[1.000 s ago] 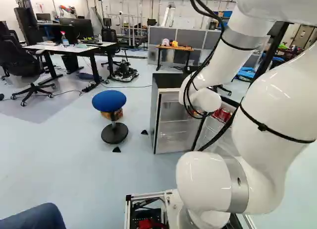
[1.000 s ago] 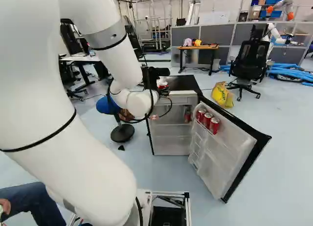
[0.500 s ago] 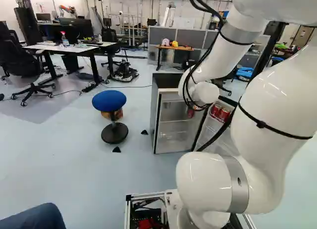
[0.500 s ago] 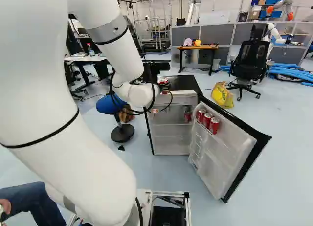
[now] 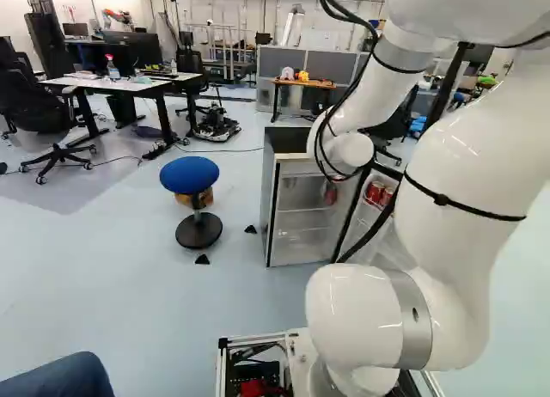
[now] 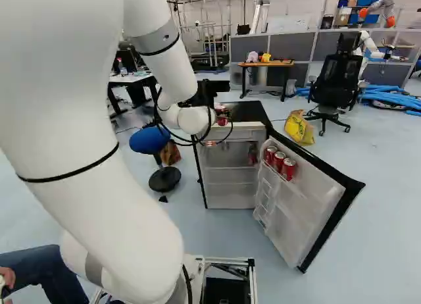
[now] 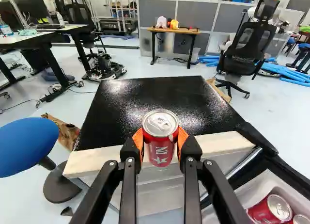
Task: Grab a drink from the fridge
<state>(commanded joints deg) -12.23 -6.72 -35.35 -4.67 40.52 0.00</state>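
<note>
I'm grasping the red can [image 7: 161, 139] between my jaws, risking a drop if my squeeze is weakening, or a knock if I'm swinging it against the fridge [image 7: 157, 94] ahead.

The can [image 7: 161, 149] is red with white lettering, its lid bare silver. The fingers [image 7: 129, 185] are black, their pads [image 7: 138, 140] orange. The fridge [image 7: 160, 100] has a glossy black top—white glints speckle it—and a cream front edge. Its door [image 6: 296, 215] is white inside, black-rimmed; the cans [image 6: 279, 162] there are red with silver lids. The arm [image 6: 85, 212] is white, banded silver-grey and black. On the left, the stool [image 5: 190, 175] has a blue seat and black base; on the far right, the bag [image 6: 298, 128] is yellow with green patches. The floor [image 5: 103, 277] is pale blue—the far partitions [image 7: 197, 14] grey.
</note>
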